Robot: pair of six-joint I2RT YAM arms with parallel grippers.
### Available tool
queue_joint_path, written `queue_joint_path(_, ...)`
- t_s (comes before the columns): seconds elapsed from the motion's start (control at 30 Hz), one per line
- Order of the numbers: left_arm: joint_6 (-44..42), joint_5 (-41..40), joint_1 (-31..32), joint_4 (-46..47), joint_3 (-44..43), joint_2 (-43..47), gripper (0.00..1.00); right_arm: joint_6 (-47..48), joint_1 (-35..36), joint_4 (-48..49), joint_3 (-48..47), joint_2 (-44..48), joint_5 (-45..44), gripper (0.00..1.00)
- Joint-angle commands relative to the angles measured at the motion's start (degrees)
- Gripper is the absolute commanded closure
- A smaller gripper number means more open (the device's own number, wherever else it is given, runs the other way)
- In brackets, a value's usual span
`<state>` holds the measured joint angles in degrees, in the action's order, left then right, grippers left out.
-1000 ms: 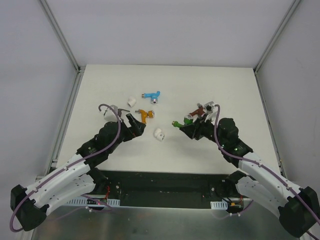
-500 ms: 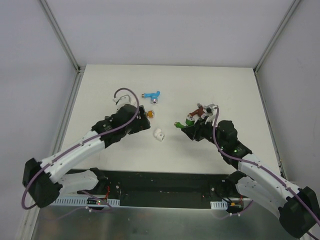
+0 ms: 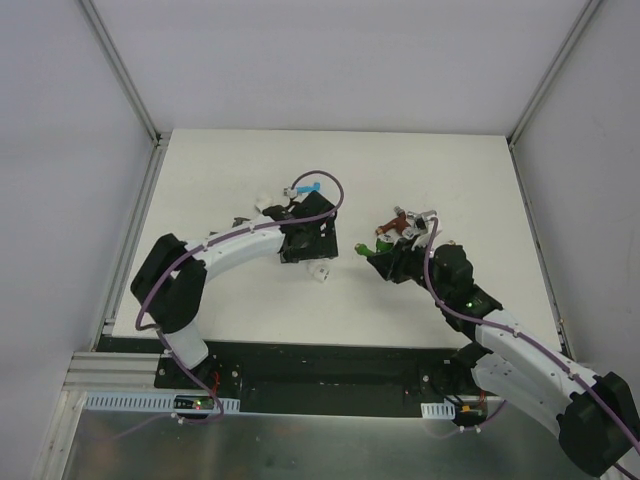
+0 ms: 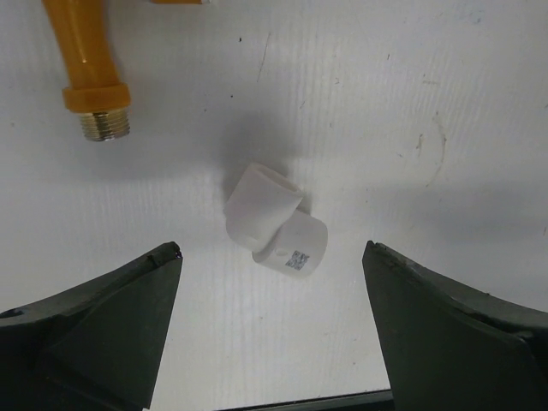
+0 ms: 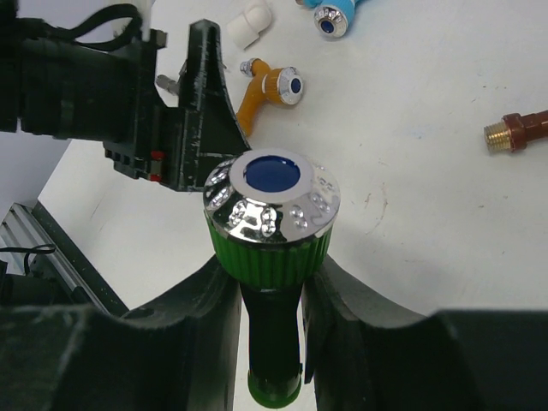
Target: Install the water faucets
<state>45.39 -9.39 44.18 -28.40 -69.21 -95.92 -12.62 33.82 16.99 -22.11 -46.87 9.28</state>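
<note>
Left pincer (image 4: 270, 253) spread wide, straddling a white pipe fitting (image 4: 276, 231) on the desk (image 4: 428, 86) without touching it, orange faucet (image 4: 86, 60) lying nearby; right pincer (image 5: 274, 295) clamped on the green faucet (image 5: 272, 257), right of centre.

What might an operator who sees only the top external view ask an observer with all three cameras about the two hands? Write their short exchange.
Operator: Is the left hand holding anything?
Observer: No. Its wrist view shows open fingers either side of the white fitting, not touching it.
Operator: And the right hand?
Observer: It is shut on the green faucet, whose chrome cap has a blue centre.
</note>
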Motion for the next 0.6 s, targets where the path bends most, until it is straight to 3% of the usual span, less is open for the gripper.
queue_joint_path(0.0, -0.39, -0.98, 0.55, -1.57, -4.35, -5.06, 0.13, 0.23, -0.25, 3.66, -0.04, 1.08, -1.89, 1.00)
queue_joint_path(0.57, -1.70, 0.68, 0.82, -1.48, -5.76, -13.24, 0.41, -0.30, -0.16, 4.72, -0.22, -2.17, -1.45, 1.00)
